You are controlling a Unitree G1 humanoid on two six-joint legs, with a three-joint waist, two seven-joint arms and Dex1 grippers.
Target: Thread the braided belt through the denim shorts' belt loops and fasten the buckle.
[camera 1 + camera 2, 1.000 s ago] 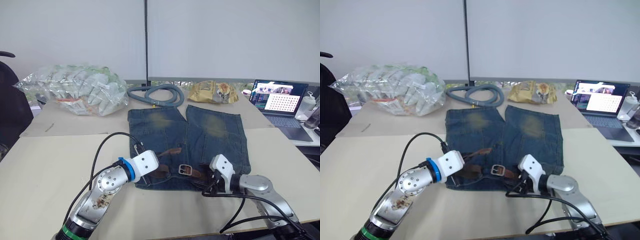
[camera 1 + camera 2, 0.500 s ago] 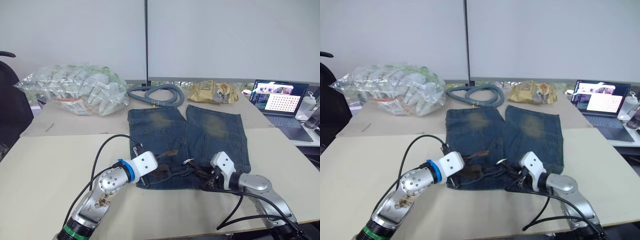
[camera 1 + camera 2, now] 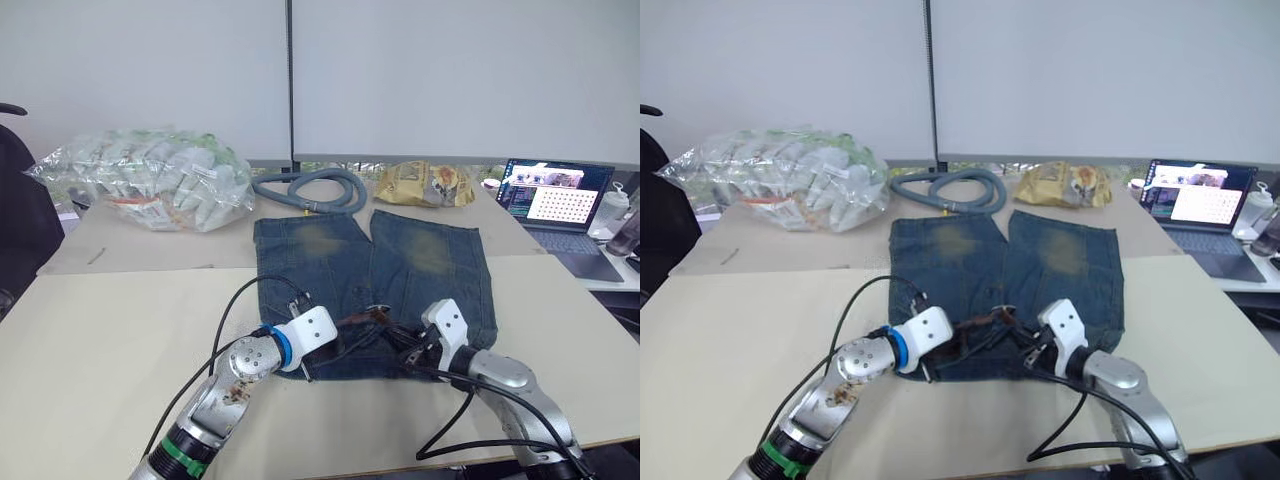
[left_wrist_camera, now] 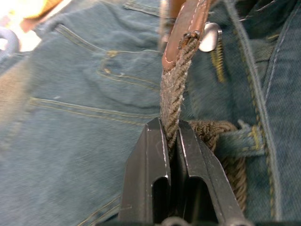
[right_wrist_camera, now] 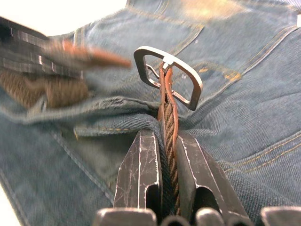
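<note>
Gripping the braided belt with my left pincer, jaws closed on the woven strap just short of its brown leather tip. My right pincer is clamped on the same belt right behind the buckle, which stands raised off the cloth. Both ends sit over the near waistband of the denim shorts, spread flat on the desk, legs pointing far. One belt loop beside left pincer.
</note>
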